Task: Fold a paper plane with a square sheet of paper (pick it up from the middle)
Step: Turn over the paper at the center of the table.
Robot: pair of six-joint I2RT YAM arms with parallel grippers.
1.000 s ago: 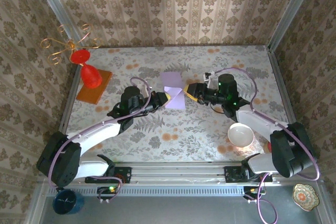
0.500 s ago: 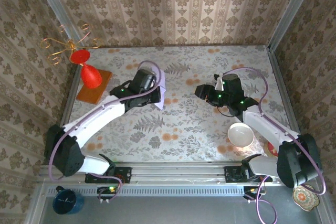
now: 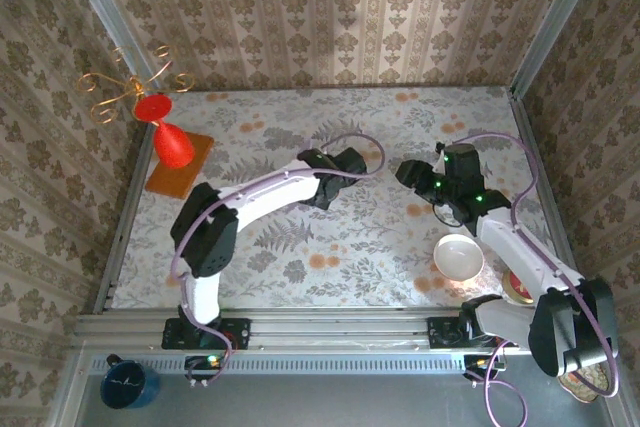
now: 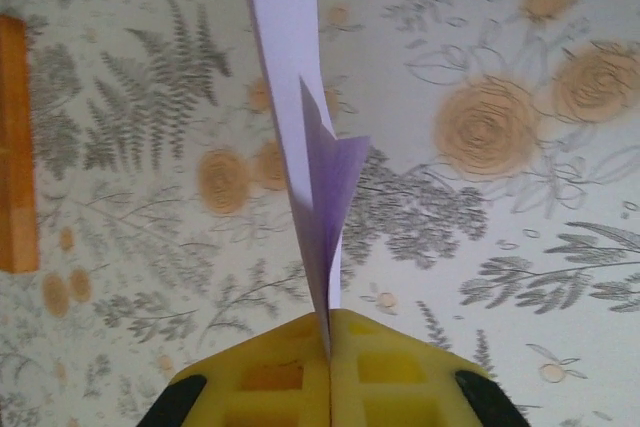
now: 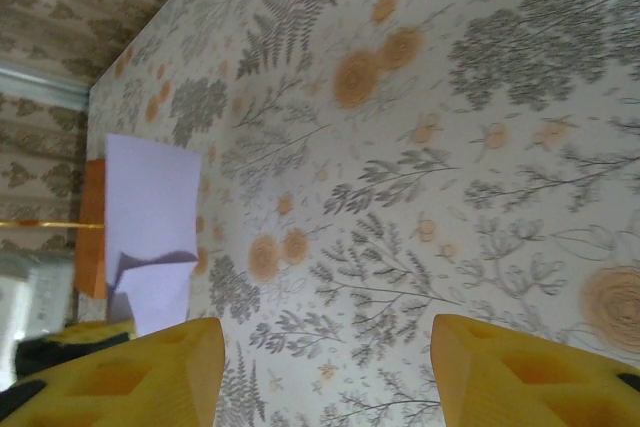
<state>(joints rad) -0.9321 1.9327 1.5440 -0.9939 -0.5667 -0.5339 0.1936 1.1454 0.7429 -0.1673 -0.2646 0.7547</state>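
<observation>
The square sheet of paper (image 4: 300,97), pale lilac, is folded and creased into a narrow shape with a flap sticking out to one side. It hangs edge-on over the table, and I cannot tell whether it has a plane's pointed form. My left gripper (image 4: 330,322) is shut on its lower edge, yellow pads pressed together, near the table's middle (image 3: 330,187). In the right wrist view the paper (image 5: 150,217) shows broadside at the left. My right gripper (image 5: 325,367) stands open and holds nothing, to the right of the paper (image 3: 408,172).
A red vase (image 3: 172,142) stands on an orange mat (image 3: 195,162) at the back left, with a gold wire ornament (image 3: 125,87) behind it. A white bowl (image 3: 458,257) sits near the right arm. Patterned walls close in three sides.
The left arm carried the paper first left, then stretched back toward the middle. The right gripper let go of the paper, opened and drew back to the right.
</observation>
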